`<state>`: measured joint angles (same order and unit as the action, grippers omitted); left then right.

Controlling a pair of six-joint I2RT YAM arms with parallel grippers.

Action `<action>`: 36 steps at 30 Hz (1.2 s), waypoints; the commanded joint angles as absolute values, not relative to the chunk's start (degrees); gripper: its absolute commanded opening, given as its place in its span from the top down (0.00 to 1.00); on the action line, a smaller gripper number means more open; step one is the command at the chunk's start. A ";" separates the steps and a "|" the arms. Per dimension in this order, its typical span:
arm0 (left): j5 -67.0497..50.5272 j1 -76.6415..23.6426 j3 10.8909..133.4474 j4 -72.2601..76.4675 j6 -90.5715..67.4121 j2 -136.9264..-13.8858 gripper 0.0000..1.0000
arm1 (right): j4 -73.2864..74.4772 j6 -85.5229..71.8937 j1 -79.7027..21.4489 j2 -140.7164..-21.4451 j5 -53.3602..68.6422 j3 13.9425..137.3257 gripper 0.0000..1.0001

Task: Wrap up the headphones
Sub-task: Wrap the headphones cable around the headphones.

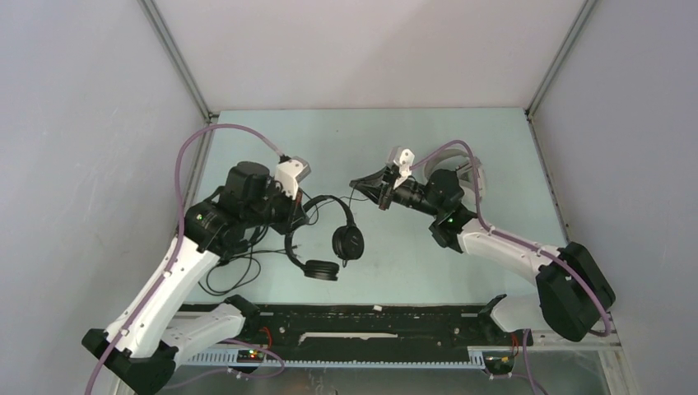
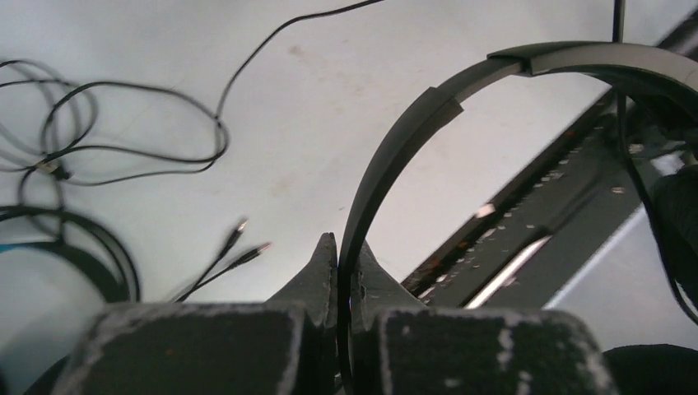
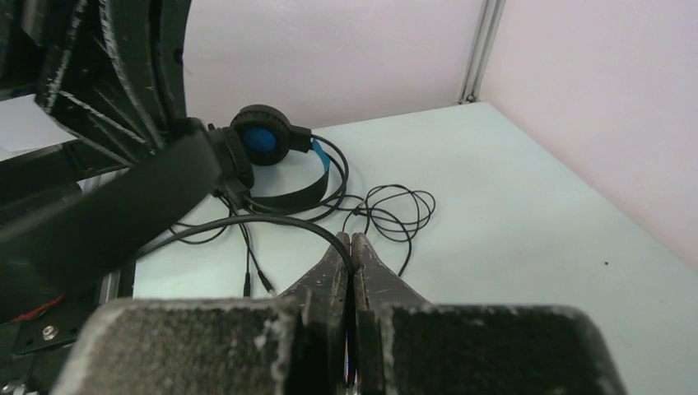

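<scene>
The headset (image 1: pixel 333 239) was held mid-table (image 1: pixel 428 140), its headband (image 2: pixel 395 140) pinched in the left gripper (image 2: pixel 337 247) and its cable (image 3: pixel 247 220) nipped by the right gripper (image 3: pixel 352 247). Winding was judged barely begun; next, the cable would need to be carried round the headband.

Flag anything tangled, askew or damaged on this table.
Loose cables sprawl in tangled loops on the table beside the blue-lined headset, unwrapped. The black headset has its headband pinched in the left gripper, a cable in the right gripper. No damage visible.
</scene>
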<state>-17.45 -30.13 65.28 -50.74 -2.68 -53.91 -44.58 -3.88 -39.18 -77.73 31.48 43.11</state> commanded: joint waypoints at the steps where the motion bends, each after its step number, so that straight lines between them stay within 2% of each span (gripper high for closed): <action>1: -1.77 -32.19 69.59 -53.16 1.01 -54.25 1.00 | -36.25 -0.28 -38.86 -74.08 32.13 45.66 1.00; 11: 19.46 -34.81 69.50 -54.27 4.03 -56.52 1.00 | -9.69 -0.62 -42.71 -73.71 35.08 58.68 1.00; 16: 28.15 -36.21 70.29 -55.46 3.48 -58.23 1.00 | -3.69 -5.15 -42.91 -74.84 39.44 64.11 1.00; 19: 30.48 -36.59 70.49 -55.20 2.86 -58.75 1.00 | -4.91 -9.55 -42.98 -76.00 43.31 65.10 1.00; 24: 30.67 -36.65 69.86 -52.83 0.66 -58.46 1.00 | -9.69 -15.11 -44.21 -78.42 45.15 65.13 0.91; 32: 31.80 -36.69 70.12 -51.85 0.40 -58.26 1.00 | -20.45 -26.63 -44.44 -82.25 50.32 65.15 0.89; 36: 32.61 -36.74 69.73 -50.88 -1.40 -57.96 1.00 | -25.89 -31.98 -44.55 -83.96 51.16 65.18 0.85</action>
<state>30.06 -36.58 67.35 -54.52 1.41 -58.87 -16.29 -24.49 -44.18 -82.67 48.42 62.41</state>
